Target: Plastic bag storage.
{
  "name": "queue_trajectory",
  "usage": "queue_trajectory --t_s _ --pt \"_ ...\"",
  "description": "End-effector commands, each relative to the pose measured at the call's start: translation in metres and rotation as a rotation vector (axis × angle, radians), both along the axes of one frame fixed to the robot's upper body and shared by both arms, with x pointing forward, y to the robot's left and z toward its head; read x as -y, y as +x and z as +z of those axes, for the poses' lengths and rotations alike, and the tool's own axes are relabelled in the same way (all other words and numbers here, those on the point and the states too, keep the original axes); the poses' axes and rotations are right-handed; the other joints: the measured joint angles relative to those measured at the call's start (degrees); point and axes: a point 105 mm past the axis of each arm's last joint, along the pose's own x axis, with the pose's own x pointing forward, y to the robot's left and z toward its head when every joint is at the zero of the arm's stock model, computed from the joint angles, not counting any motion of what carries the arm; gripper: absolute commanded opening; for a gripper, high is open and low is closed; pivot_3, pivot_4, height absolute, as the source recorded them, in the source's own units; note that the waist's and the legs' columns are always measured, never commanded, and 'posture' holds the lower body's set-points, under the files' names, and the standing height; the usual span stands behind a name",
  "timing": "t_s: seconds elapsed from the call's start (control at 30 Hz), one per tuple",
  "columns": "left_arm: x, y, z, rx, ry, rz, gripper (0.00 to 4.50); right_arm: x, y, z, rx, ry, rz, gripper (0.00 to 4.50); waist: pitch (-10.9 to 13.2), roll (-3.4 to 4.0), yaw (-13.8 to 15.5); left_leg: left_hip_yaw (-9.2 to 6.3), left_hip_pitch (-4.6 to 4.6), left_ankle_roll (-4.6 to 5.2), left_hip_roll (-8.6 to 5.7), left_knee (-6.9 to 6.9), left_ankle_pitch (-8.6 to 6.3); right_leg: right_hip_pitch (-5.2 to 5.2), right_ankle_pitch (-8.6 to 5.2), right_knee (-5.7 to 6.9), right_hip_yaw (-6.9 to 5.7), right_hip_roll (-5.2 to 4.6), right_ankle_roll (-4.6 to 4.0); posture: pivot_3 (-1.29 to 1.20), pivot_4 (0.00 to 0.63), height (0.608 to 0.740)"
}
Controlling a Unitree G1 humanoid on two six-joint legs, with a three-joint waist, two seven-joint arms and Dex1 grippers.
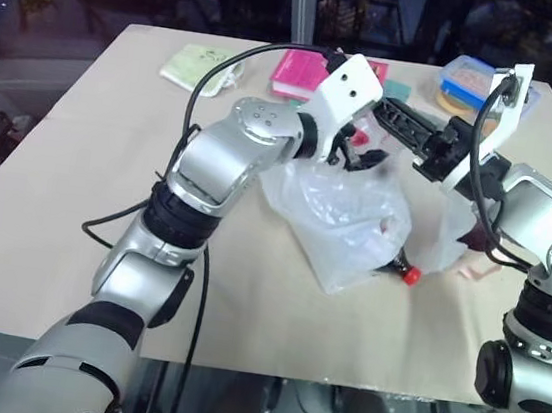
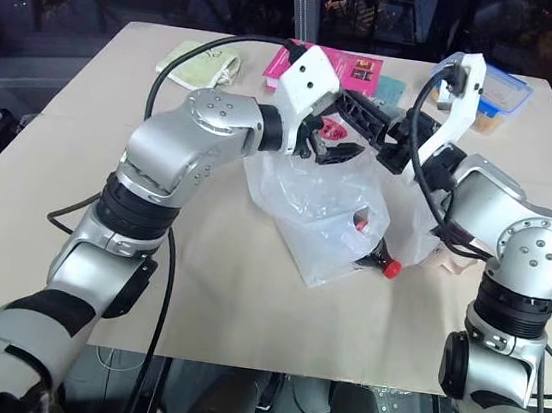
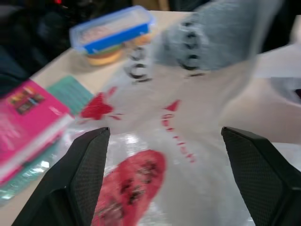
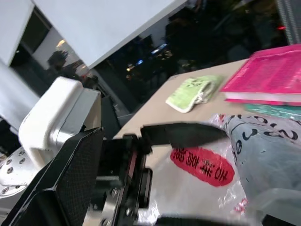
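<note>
Bag: the plastic bag [image 1: 344,225] lies crumpled and unfolded mid-counter [image 1: 53,219], nearer the robot than the pink book [image 1: 302,74]. Left gripper [image 3: 164,165] hovers just above the bag, jaws wide, holding nothing. Right gripper [image 1: 393,115] sits beside it, jaws wide, empty. Risk: thin film may slip or bunch unevenly; the two grippers, close together, may collide.

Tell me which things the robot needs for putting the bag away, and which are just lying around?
Needed for the job:
plastic bag
left gripper, open
right gripper, open

Just lying about:
pink book
teal book
green cloth
blue-lidded box
red-capped bottle, beside the bag
table
</note>
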Motion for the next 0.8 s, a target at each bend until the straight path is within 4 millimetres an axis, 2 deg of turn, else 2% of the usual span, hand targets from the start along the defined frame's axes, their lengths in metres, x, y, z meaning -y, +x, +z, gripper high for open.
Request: queue_trajectory --t_s 0.03,0.07,0.13,0.2,0.37,0.47,0.57,0.6,0.73,0.8 --pt "-0.001 0.011 -0.008 0.047 0.013 0.056 4.02 -0.011 -0.019 0.018 0.087 0.019 0.079 4.5 0.0 0.0 0.1 0.0 0.0 0.0 0.0 0.0 0.0 0.0 0.0 0.0 0.0 0.0 0.0 0.0 0.15 0.74" --pt "-0.001 0.014 -0.012 0.06 0.021 0.058 3.53 -0.01 -0.019 0.016 0.085 0.01 0.072 4.5 0.0 0.0 0.3 0.01 0.0 0.0 0.0 0.01 0.0 0.01 0.0 -0.01 0.0 -0.01 0.0 0.0 0.15 0.74" --pt "-0.003 0.019 -0.016 0.071 0.002 0.079 2.99 -0.008 -0.019 0.013 0.082 -0.008 0.054 4.5 0.0 0.0 0.4 0.01 0.0 0.0 -0.01 0.04 0.0 0.02 0.0 -0.01 -0.01 -0.02 0.0 0.0 0.15 0.74" --pt "-0.009 0.025 -0.017 0.086 -0.015 0.105 2.28 -0.004 -0.021 0.004 0.091 -0.097 0.028 4.5 0.0 0.0 0.5 -0.01 0.0 0.0 -0.01 0.04 0.0 0.03 0.0 -0.02 -0.03 -0.02 0.0 0.0 0.15 0.74" --pt "-0.028 0.042 -0.018 0.095 -0.043 0.179 0.04 0.001 -0.036 -0.026 0.103 -0.34 0.063 4.5 0.0 0.0 0.4 -0.03 -0.03 0.02 -0.02 0.05 -0.01 0.03 0.0 -0.05 -0.08 -0.02 0.01 0.0 0.15 0.74" --pt "-0.037 0.046 -0.022 0.107 -0.027 0.186 0.04 0.007 -0.048 -0.039 0.168 -0.52 0.063 4.5 0.0 0.0 0.5 -0.01 -0.05 0.03 -0.03 0.07 -0.02 0.03 0.0 -0.04 -0.1 -0.05 0.02 0.0 0.15 0.74" --pt "-0.04 0.042 -0.017 0.054 -0.119 0.149 0.04 0.009 -0.076 -0.027 0.352 -0.615 0.094 4.5 0.0 -0.01 0.6 -0.06 -0.1 0.04 -0.03 0.09 -0.03 0.03 0.0 -0.08 -0.16 -0.05 0.02 0.0 0.15 0.74" --pt "-0.04 0.039 -0.015 0.05 -0.138 0.125 0.04 0.013 -0.079 -0.023 0.381 -0.622 0.069 4.5 0.0 -0.01 0.6 -0.1 -0.18 0.07 -0.03 0.11 -0.04 0.01 0.0 -0.11 -0.2 -0.05 0.02 0.0 0.15 0.74" --pt "-0.038 0.016 0.0 -0.061 -0.332 -0.025 0.04 0.044 -0.091 -0.012 0.417 -0.703 -0.124 4.5 0.0 -0.03 0.8 -0.18 -0.28 0.12 -0.03 0.22 -0.07 0.06 0.01 -0.24 -0.31 -0.08 0.04 0.0 0.15 0.74" --pt "-0.044 0.004 0.008 -0.13 -0.4 -0.094 0.04 0.065 -0.098 -0.023 0.356 -0.836 -0.211 4.5 0.0 -0.03 1.0 -0.23 -0.34 0.12 -0.03 0.29 -0.08 0.06 0.02 -0.29 -0.38 -0.08 0.06 0.0 0.15 0.74"
